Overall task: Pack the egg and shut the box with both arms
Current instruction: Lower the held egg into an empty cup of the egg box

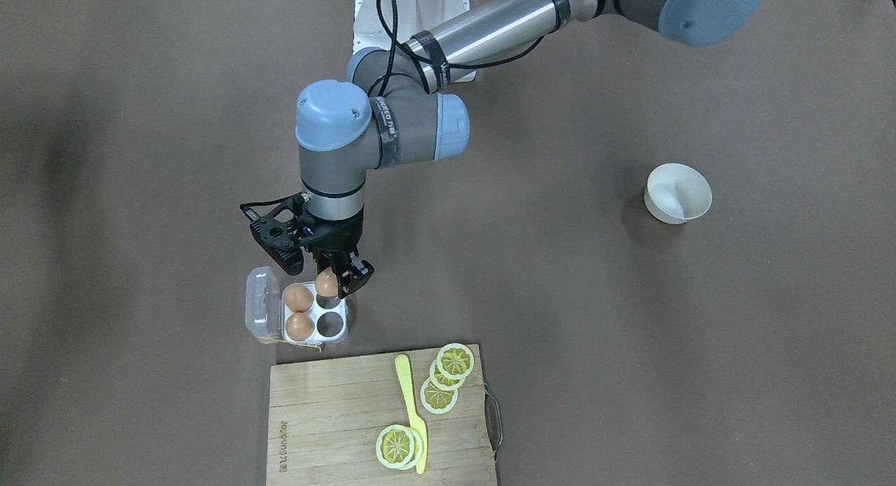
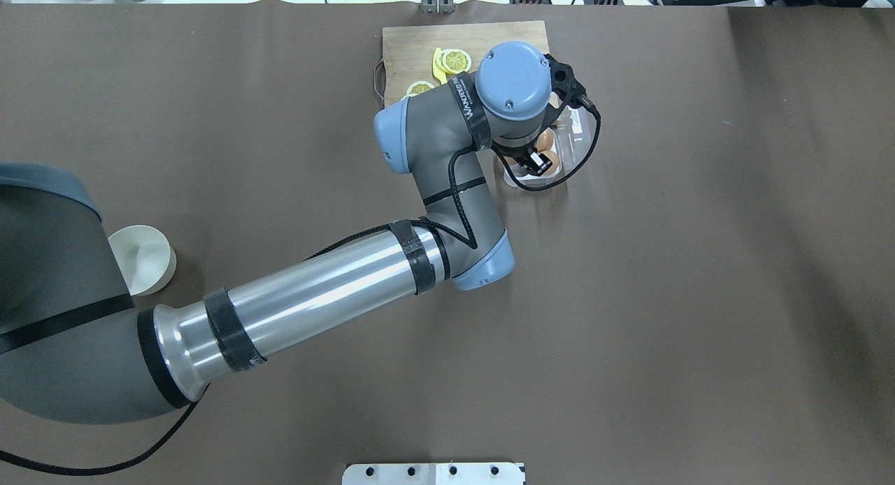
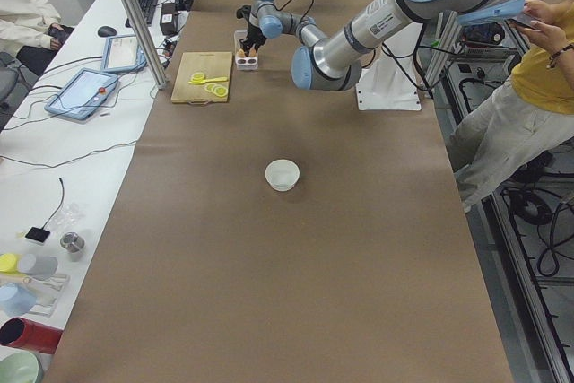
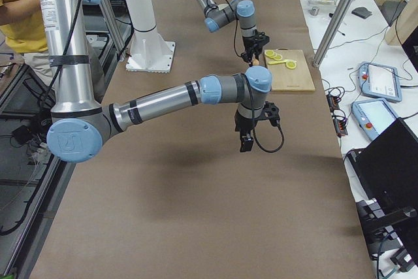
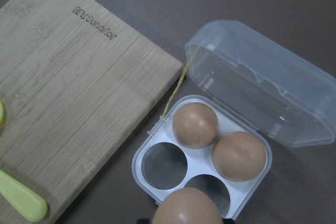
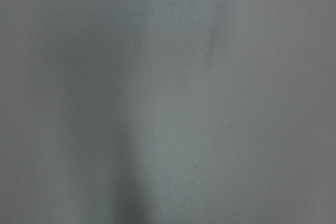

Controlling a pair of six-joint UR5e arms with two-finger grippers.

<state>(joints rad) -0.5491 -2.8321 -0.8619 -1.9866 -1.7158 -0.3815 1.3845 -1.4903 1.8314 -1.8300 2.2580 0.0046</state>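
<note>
Egg (image 1: 325,283) hangs gripped in the left gripper (image 1: 331,284), just above an empty cell of the open box (image 1: 314,311), which holds two other eggs (image 1: 298,298). Whether the right gripper (image 4: 246,140) is open or closed, I cannot tell.

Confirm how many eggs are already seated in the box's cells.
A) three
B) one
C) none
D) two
D: the left wrist view shows the first seated egg and the second seated egg in the cells of the box beside its open lid, while the third egg hangs over an empty cell, unseated.
</note>
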